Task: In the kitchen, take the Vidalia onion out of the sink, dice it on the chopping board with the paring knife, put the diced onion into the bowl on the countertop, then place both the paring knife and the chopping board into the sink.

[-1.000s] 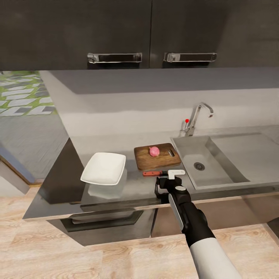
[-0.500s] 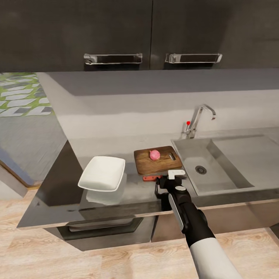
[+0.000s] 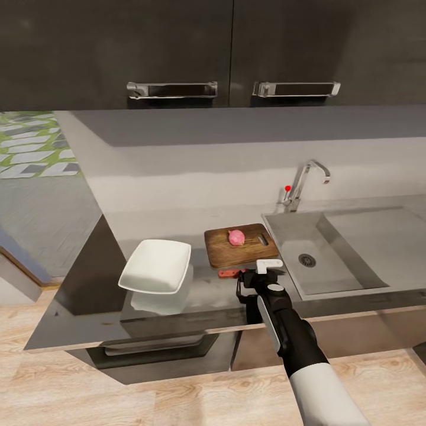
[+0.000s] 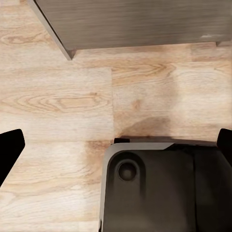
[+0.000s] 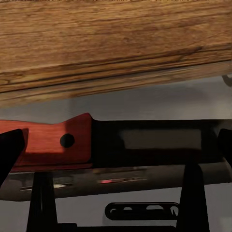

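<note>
The pink Vidalia onion (image 3: 236, 236) rests on the dark wooden chopping board (image 3: 239, 248), just left of the sink (image 3: 331, 269). The paring knife (image 3: 228, 273) lies on the countertop (image 3: 201, 293) along the board's near edge. Its blade is hidden under my right gripper (image 3: 249, 277). Close up, the red handle (image 5: 53, 145) and dark blade (image 5: 159, 142) lie between the open right gripper (image 5: 116, 145) fingertips (image 5: 9, 150), beside the board's edge (image 5: 116, 43). The white bowl (image 3: 155, 266) sits left of the board. My left gripper (image 4: 116, 145) hangs open over the floor.
The chrome tap (image 3: 305, 180) with its red knob stands behind the sink. Dark upper cabinets (image 3: 177, 53) hang above the counter. Wooden floor (image 4: 72, 101) and the robot's dark base (image 4: 154, 188) lie beneath the left gripper. The countertop ends left of the bowl.
My right gripper has moved forward over the knife's blade, covering it. The head view has shifted slightly. Onion, board and bowl stay where they were.
</note>
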Available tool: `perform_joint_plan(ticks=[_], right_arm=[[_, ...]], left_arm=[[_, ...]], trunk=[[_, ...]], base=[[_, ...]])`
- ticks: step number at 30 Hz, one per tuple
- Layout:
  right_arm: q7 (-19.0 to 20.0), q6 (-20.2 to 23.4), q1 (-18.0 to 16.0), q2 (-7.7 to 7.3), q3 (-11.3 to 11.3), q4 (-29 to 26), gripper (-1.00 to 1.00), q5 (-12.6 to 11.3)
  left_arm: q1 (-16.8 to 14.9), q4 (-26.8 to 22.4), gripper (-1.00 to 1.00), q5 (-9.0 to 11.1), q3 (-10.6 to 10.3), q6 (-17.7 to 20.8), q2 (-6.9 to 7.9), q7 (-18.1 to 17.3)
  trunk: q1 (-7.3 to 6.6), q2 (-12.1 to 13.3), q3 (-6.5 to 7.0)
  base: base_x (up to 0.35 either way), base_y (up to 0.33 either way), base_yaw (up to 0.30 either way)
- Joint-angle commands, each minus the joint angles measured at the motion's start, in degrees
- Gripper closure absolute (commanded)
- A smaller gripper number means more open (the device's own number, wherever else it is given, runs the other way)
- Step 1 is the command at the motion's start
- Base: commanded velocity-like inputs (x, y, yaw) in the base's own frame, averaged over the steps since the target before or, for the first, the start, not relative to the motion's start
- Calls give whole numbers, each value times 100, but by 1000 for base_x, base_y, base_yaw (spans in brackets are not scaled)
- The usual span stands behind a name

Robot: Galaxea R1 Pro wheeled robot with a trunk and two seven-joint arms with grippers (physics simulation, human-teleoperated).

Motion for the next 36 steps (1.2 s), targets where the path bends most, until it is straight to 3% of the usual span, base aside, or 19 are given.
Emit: perform_joint_plan(ticks=[1, 36], right_arm=[[-15, 40, -4, 0, 9, -6, -100, 33], [-7, 40, -4, 0, 9, 73, -100, 33]], left_arm=[[2, -7, -100, 42, -12, -8, 3, 10], [2, -6, -100, 43, -12, -8, 3, 8]], trunk=[[3, -11, -9], [3, -11, -9]], base=[[0, 0, 0], [50, 0, 0]])
